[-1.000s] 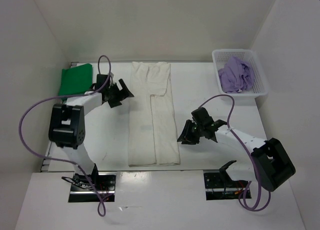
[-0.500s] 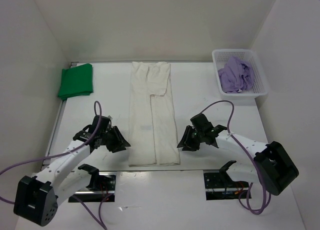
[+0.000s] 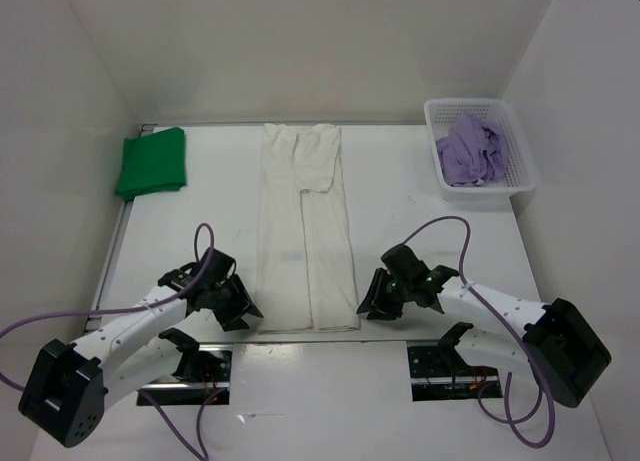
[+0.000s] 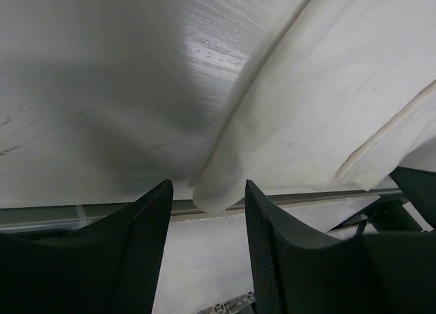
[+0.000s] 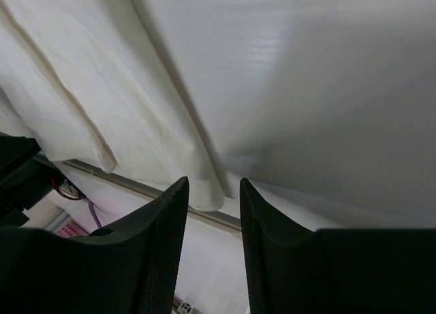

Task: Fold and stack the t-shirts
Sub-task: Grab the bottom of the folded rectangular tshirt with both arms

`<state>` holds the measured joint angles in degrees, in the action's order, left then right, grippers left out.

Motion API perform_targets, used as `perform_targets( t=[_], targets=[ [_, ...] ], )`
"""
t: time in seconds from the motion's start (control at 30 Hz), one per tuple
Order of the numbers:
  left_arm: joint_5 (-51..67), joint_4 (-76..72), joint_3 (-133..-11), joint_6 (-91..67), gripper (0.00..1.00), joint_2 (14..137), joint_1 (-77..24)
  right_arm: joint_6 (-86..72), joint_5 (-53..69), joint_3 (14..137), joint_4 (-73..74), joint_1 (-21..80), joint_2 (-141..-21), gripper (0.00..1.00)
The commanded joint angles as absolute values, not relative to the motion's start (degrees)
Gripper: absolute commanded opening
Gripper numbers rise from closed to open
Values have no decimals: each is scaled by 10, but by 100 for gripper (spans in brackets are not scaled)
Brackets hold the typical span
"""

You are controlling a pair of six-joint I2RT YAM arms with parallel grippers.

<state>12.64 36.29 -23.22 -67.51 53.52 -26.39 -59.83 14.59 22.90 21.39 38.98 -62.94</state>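
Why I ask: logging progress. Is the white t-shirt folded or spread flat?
Partly folded: the white t-shirt lies as a long narrow strip, sides turned inward.

White counter [image 3: 390, 171] under soft even light, plain white walls [image 3: 300, 51] — back and both sides — enclosing it

left arm [image 3: 125, 331]: my white link shells, with black joint housings and a blocky black motor at the elbow.
right arm [image 3: 495, 306]: the same white shells and black joints as my other side.
left gripper [image 3: 244, 316]: all black, two fingers.
right gripper [image 3: 366, 303]: all black, two fingers.
fingers [image 4: 139, 249]: my matte black, broad blades tapering to pointed tips and a fine dotted grain.
cables [image 3: 205, 243]: purple, one looping off each of my wrists.
base mounts [image 3: 185, 363]: black brackets on metal plates.
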Motion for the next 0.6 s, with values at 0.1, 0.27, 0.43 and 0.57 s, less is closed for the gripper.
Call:
perform_targets(
  t=[0.1,0.27,0.43,0.57],
  targets=[
    [127,351,-210,-704,54,545,-273,-639,155,179,218,401,-582,42],
    [146,340,-198,-704,40,545,-273,-649,166,171,174,424,-603,41],
    [158,335,-187,-704,37,527,-273,-650,166,206,162,435,-631,41],
    [163,330,-176,-704,33,514,-273,-650,161,207,150,435,-636,33]
  ],
)
